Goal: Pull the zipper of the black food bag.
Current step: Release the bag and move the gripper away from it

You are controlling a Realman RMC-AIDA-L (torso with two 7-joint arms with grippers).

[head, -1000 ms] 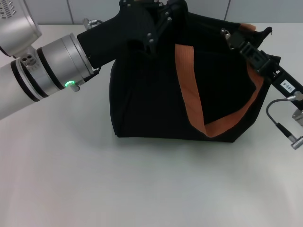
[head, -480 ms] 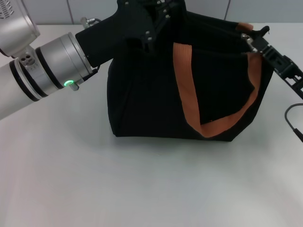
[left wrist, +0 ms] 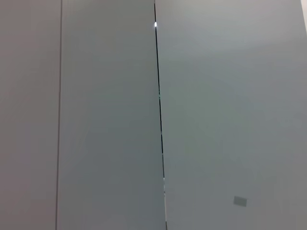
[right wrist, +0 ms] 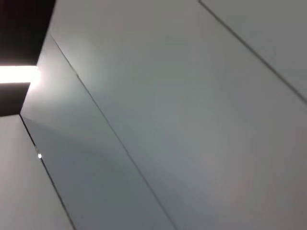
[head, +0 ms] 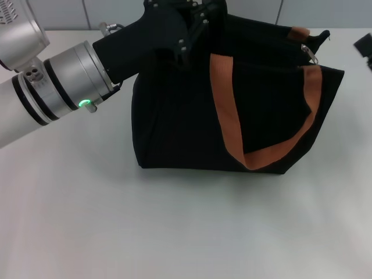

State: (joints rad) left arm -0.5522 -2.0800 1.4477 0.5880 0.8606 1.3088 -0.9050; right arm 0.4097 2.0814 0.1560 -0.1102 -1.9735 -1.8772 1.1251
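- The black food bag (head: 192, 116) stands upright on the white table (head: 174, 226), in the far middle of the head view, its top edge running from upper left to upper right
- The left gripper (head: 195, 26) sits at the bag's top left corner, black against black; it looks pressed on the fabric there, but whether its claw is open or closed I cannot tell
- The left arm comes in from the left edge, silver sleeve with a green light, crossing above the table beside the bag's left side
- The zipper (head: 310, 53) lies at the far right end of the top edge, a small silver tab hanging loose near the bag's right corner, nothing touching it
- The right gripper (head: 364, 45) shows only as a dark sliver at the right edge of the head view, apart from the bag; its claw state cannot be told
- An orange strap (head: 224, 110) loops down the bag's front face and back up toward the right corner
- Open table lies all along the near side of the bag and to its left under the arm; on the right, a bare strip separates the bag's edge from the frame
- Both wrist views show plain grey wall panels with thin seams, the right one also a bright light strip and a dark area
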